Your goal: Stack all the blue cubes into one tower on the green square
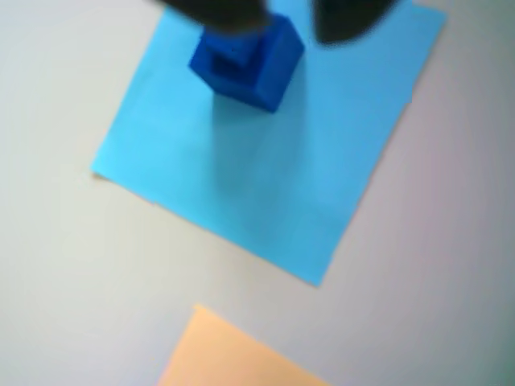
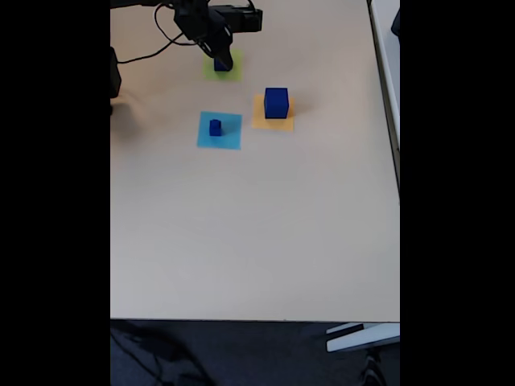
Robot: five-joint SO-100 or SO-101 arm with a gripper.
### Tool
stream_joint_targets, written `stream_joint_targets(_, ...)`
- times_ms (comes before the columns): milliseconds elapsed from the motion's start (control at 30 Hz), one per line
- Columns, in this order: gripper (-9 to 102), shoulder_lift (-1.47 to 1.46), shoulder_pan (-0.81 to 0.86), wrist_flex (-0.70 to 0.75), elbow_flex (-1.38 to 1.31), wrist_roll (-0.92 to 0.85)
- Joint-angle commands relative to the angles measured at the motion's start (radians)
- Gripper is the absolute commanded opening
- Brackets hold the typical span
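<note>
— Where are you in the job?

— Early, I judge. In the fixed view my end effector (image 2: 220, 58) hangs over the green square (image 2: 234, 72), with one dark-blue cube (image 2: 220, 64) right beneath it on that patch. No tower stands yet: the large cube (image 2: 276, 103) sits on the orange square (image 2: 259, 121), and the small cube (image 2: 215, 127) on the light-blue square (image 2: 230, 139), both well apart from the green one.

— Clenched or released?

— I cannot tell. The arm hides the fingertips in the fixed view, and the wrist view is smeared; my dark fingers (image 1: 217, 12) only poke in at its top edge, just above a blue cube on the light-blue patch.

— And next?

— Probably opening my fingers if they are clenched, then fetching a cube. Each one must land centred and flat on the one below, or the column will lean.

— How do the cubes look?

— Solid, saturated dark blue, sharp-edged and clearly graded in size. They stand out well against the pale desk (image 2: 257, 225), and the little one leaves me little margin for a grasp
</note>
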Motion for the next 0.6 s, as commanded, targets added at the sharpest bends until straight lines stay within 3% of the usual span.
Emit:
stream_joint_targets(0,0,0.003,0.023,0.020,-0.066,0.074)
stream_joint_targets(400,5,-0.046,0.034,0.089,-0.118,0.420)
stream_joint_targets(567,7,-0.072,0.034,0.112,-0.124,0.453)
